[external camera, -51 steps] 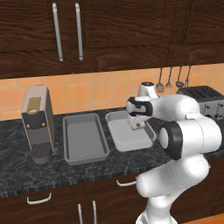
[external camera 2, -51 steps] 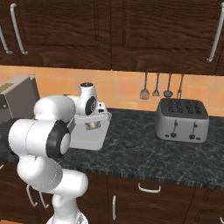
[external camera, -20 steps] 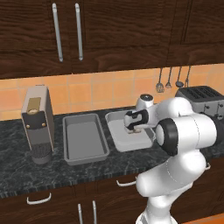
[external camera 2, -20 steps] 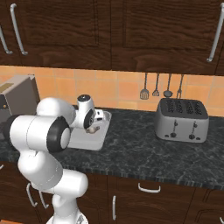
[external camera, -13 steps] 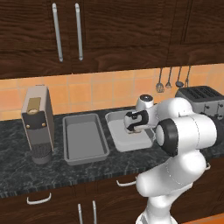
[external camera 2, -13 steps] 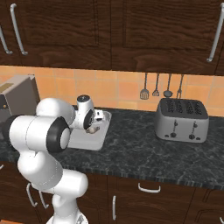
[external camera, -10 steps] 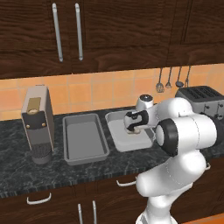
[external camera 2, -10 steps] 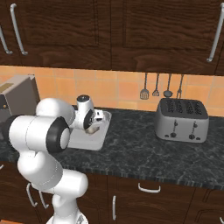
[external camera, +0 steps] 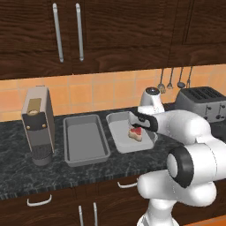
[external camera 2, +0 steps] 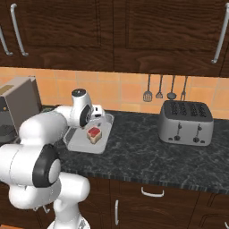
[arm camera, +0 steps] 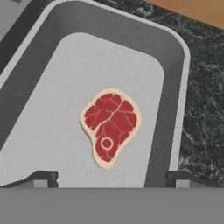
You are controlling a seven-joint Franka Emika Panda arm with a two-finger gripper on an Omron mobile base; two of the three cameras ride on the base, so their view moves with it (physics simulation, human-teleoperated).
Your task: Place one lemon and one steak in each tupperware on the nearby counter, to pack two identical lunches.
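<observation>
In the lighter tupperware (arm camera: 175, 78), at its centre, the steak (arm camera: 110, 127) lies flat; my fingers (arm camera: 43, 178) stand spread wide above it, holding nothing.

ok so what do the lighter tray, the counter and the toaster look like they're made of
Lighter tray: probably matte plastic, flat pale grey with no glints.
Counter: polished stone by the look of it, black with grey speckled veining.
Toaster: looks like brushed metal, silver-grey sides with a soft sheen and dark slots on top.
</observation>
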